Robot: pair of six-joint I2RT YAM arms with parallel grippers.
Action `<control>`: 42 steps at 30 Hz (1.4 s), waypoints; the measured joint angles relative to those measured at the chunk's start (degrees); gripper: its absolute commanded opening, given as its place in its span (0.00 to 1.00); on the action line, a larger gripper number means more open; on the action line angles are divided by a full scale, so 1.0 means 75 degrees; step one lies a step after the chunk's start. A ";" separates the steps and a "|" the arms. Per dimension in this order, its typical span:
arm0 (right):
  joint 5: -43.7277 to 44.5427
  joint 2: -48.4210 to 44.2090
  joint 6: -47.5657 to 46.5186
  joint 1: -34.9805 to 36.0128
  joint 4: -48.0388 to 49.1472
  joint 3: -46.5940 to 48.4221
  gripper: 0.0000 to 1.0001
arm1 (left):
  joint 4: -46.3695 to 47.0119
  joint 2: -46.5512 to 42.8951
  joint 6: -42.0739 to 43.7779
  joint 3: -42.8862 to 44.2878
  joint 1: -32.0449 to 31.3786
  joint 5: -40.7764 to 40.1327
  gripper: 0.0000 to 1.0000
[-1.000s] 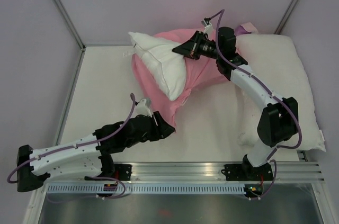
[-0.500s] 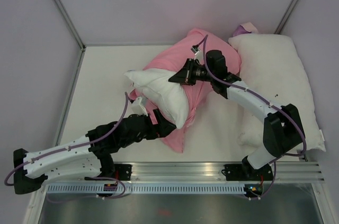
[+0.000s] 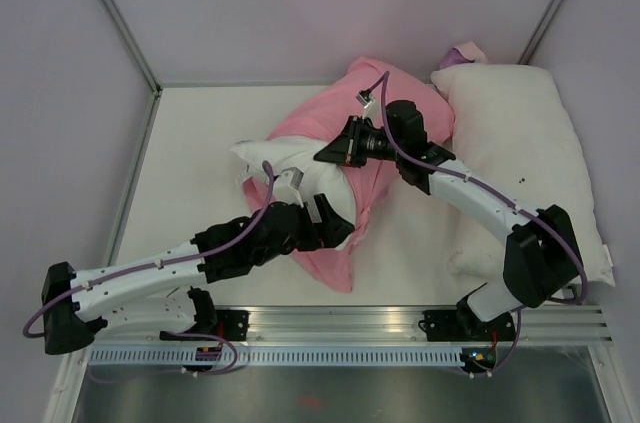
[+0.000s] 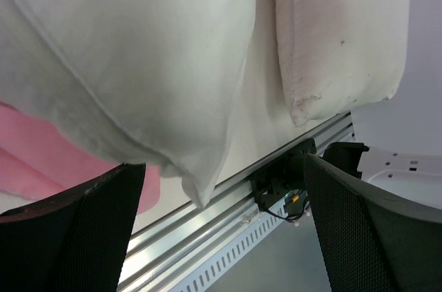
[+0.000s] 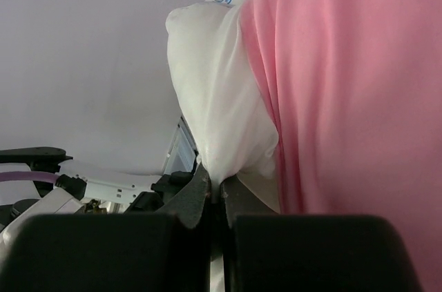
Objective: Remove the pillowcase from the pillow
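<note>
- The pillow (image 3: 300, 158) is seen mid-surface (image 3: 190, 143), half out of the pink case (image 3: 375, 78), with its white end poking left.
- Right tool (image 5: 217, 192) is clamped tight on a fold of the pillow, case draped just beside it.
- Left tool (image 4: 221, 168) is spread wide by the pillow's corner, nothing gripped.
- 1 speckled pillow (image 3: 520, 143) is parked on the right.

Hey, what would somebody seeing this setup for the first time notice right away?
The big pink pillowcase is heaped in the middle, with a plump white pillow bulging from its left side. The right arm's fingers pinch that pillow's edge, while the left arm's fingers gape open by its near end. A second, speckled white pillow lies at the right.
</note>
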 measured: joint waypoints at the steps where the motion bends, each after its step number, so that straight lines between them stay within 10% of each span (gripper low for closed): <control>1: 0.0038 -0.0050 0.0000 0.0035 -0.0009 -0.0047 0.00 | 0.0096 0.0125 0.0029 0.0082 0.0073 0.0070 1.00; 12: 0.0300 -0.0466 -0.0064 0.0210 -0.0440 -0.0108 0.00 | 0.0251 0.1221 0.0052 0.0513 0.0498 0.0641 0.95; 17: 0.0396 -0.0656 -0.0137 0.0207 -0.0586 -0.0134 0.02 | 0.0087 0.1524 0.0248 0.0755 0.0720 0.0772 0.03; 19: 0.0455 -0.0796 -0.0216 0.0210 -0.0746 -0.0166 0.16 | 0.0012 0.1565 0.0411 0.0796 0.0866 0.0839 0.02; 20: 0.0516 -0.0874 -0.0332 0.0210 -0.0848 -0.0172 0.43 | -0.0032 0.1571 0.0440 0.0822 0.0921 0.0895 0.02; 23: 0.1049 -0.1177 -0.0953 0.0259 -0.1582 -0.0067 0.77 | -0.0108 0.1542 0.0545 0.0851 0.1087 0.0968 0.02; 26: 0.2299 -0.1600 -0.1848 0.0335 -0.2687 0.0268 0.96 | -0.0254 0.1346 0.0659 0.0831 0.1317 0.0956 0.02; 32: 0.3911 -0.2783 -0.2935 0.0297 -0.3786 -0.0105 0.98 | -0.0370 0.0146 0.0921 0.0530 0.1912 0.0959 0.02; 42: 0.2381 -0.4252 -0.2693 0.0300 -0.3089 -0.2684 0.81 | -0.0382 -0.0300 0.1154 0.0472 0.2433 0.1370 0.02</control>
